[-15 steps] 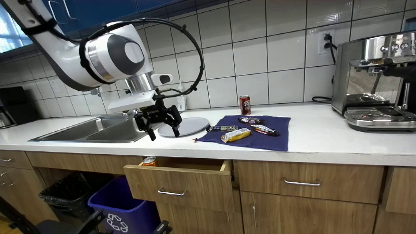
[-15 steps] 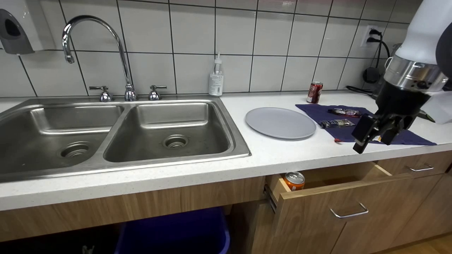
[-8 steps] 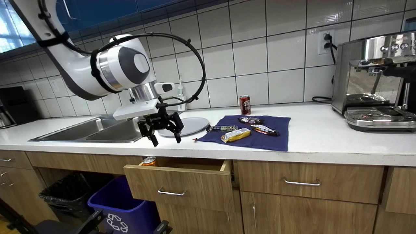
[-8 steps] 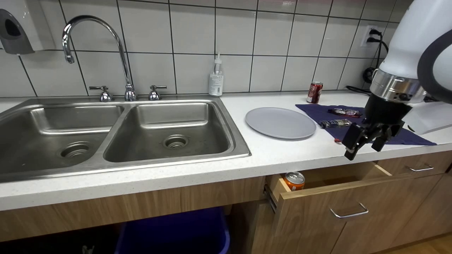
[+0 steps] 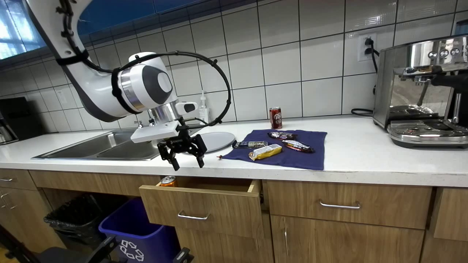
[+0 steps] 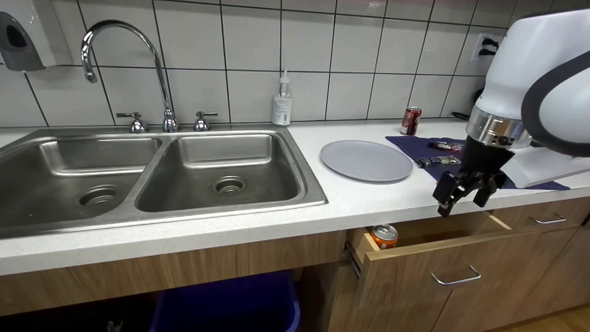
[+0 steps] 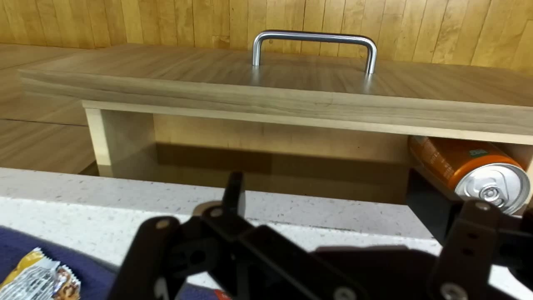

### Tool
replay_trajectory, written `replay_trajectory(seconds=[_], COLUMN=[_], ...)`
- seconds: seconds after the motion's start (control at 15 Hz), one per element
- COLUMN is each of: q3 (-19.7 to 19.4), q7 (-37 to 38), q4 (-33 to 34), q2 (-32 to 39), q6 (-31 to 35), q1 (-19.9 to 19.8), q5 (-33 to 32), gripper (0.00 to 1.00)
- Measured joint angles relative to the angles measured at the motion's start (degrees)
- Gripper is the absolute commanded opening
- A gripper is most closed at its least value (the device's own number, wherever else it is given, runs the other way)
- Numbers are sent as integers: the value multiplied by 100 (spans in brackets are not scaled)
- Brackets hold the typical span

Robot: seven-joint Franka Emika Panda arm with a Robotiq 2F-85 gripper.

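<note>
My gripper [image 5: 188,166] is open and empty, fingers pointing down. It hangs above the pulled-out wooden drawer [image 5: 204,210], near the counter's front edge. It also shows in an exterior view [image 6: 462,207] and, jaws wide apart, in the wrist view [image 7: 325,179]. An orange can [image 6: 384,236] stands in the drawer's corner on the sink side. In the wrist view the can [image 7: 479,162] lies just beyond one finger, partly under the drawer front's edge. The drawer's metal handle [image 7: 314,36] shows in the wrist view. A grey plate [image 6: 366,161] lies on the counter behind the gripper.
A dark blue cloth [image 5: 310,159] bears several wrapped bars, among them a yellow one [image 5: 265,151]. A red can [image 5: 275,118] stands behind. The sink [image 6: 221,198], faucet [image 6: 161,83] and bottle [image 6: 282,108] are beside; a coffee machine [image 5: 420,91] and blue bin [image 5: 146,233] also show.
The arm has moved down and forward, bringing the open gripper lower toward the open drawer. In an exterior view it has shifted left toward the orange can. The drawer and objects have not moved.
</note>
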Motion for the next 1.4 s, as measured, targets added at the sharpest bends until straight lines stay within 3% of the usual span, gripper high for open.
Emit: replay_trajectory(seconds=[1.4], q3=[-729], q7=[108], q4=[772], q2=[1552], q6=[548], q1=[754], q5=[346], gripper=[100])
